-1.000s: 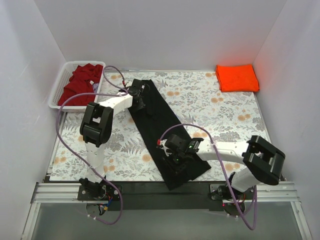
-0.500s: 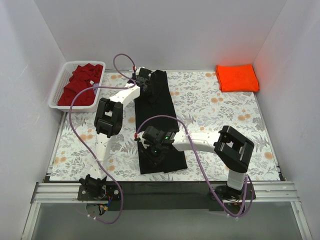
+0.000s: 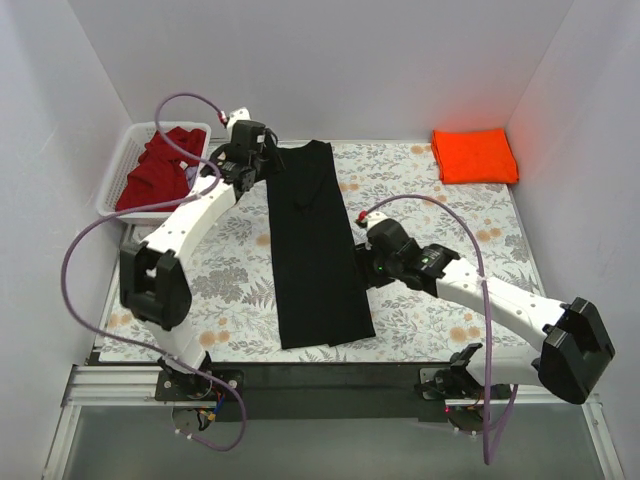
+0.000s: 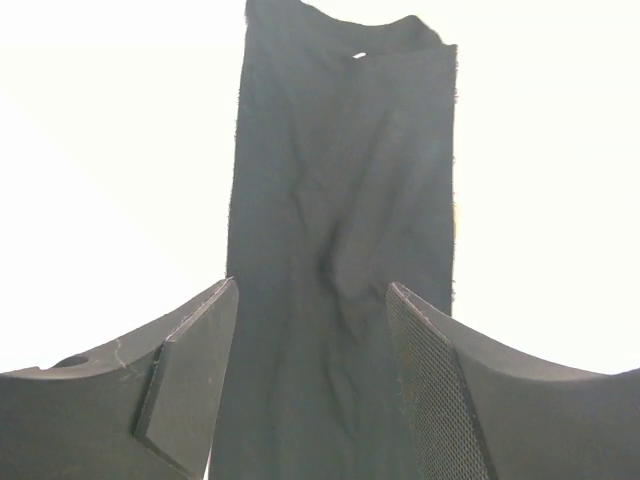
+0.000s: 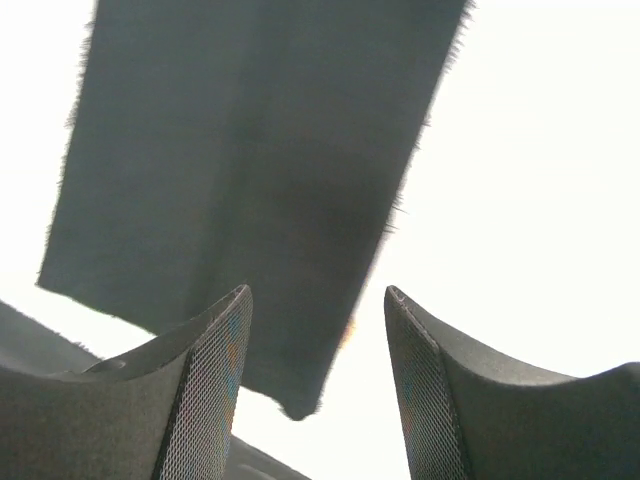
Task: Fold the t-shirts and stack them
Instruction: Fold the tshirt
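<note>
The black t-shirt [image 3: 312, 245] lies flat on the floral table as a long narrow strip, running from the back toward the front edge. My left gripper [image 3: 262, 165] is open and empty, beside the strip's far left corner. In the left wrist view the black t-shirt [image 4: 340, 200] stretches away between my open left gripper [image 4: 312, 300]. My right gripper [image 3: 365, 268] is open and empty at the strip's right edge. In the right wrist view my right gripper [image 5: 318, 300] frames a corner of the black t-shirt [image 5: 250, 150]. The orange t-shirt [image 3: 474, 155] lies folded at the back right. The dark red t-shirt [image 3: 155, 170] is bunched in the basket.
The white slatted basket [image 3: 112, 185] stands at the back left, just beside my left arm. Purple cables loop above both arms. White walls close in the table on three sides. A black strip [image 3: 300, 375] runs along the near edge.
Both grippers have let go of the black shirt and drawn away, the left toward the basket, the right to the strip's right side. The shirt has swung from slanted to straight.
</note>
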Motion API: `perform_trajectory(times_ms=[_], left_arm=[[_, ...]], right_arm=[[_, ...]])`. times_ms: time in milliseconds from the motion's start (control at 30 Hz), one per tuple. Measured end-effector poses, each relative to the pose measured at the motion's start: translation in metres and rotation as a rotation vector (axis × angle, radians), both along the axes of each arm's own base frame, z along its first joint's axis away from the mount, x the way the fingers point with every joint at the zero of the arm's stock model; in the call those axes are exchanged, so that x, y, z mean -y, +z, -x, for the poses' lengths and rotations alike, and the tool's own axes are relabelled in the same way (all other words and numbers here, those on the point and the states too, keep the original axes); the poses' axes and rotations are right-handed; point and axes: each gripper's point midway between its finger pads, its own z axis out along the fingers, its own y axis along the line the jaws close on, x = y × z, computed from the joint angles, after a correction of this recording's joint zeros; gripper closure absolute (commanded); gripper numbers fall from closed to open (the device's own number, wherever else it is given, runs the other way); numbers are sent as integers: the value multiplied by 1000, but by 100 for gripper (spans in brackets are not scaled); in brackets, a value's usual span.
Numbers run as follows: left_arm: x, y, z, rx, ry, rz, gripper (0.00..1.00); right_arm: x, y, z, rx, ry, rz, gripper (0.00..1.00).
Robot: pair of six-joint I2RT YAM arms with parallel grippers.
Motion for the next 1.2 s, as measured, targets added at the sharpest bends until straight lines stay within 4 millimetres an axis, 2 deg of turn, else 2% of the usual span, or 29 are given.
perform_trajectory(times_ms=[33,100,133,200,267,433,500,567,633,733,867,1200], left_arm=[[-2,18,10,35,1,28,38],[-6,39,34,67,-4,77,37],[-8,44,47,75,-8,99,37],[-10,38,77,46,-18,135,37],[-9,19,107,-7,-34,158,37],[-2,-63,205,-265,-90,176,37],[3,-89,245,-364,-117,183,37],[5,-108,278,-448,-133,189,37],[6,-118,299,-499,-137,201,37],[4,-129,320,-556,-125,211,38],[2,-137,335,-596,-108,215,40],[1,-142,342,-619,-91,215,40]], right_arm=[[15,-7,-5,-16,-45,6,38],[41,-28,-3,-67,-114,37,39],[51,-39,4,-96,-128,54,39],[63,-58,24,-161,-131,78,39],[70,-70,40,-213,-129,78,39],[71,-87,67,-315,-121,33,41],[70,-94,76,-354,-116,12,44],[67,-98,83,-385,-111,-13,46],[63,-100,87,-407,-104,-38,48],[56,-97,88,-421,-93,-75,49],[50,-94,87,-421,-89,-101,49],[41,-75,77,-388,-86,-142,46]])
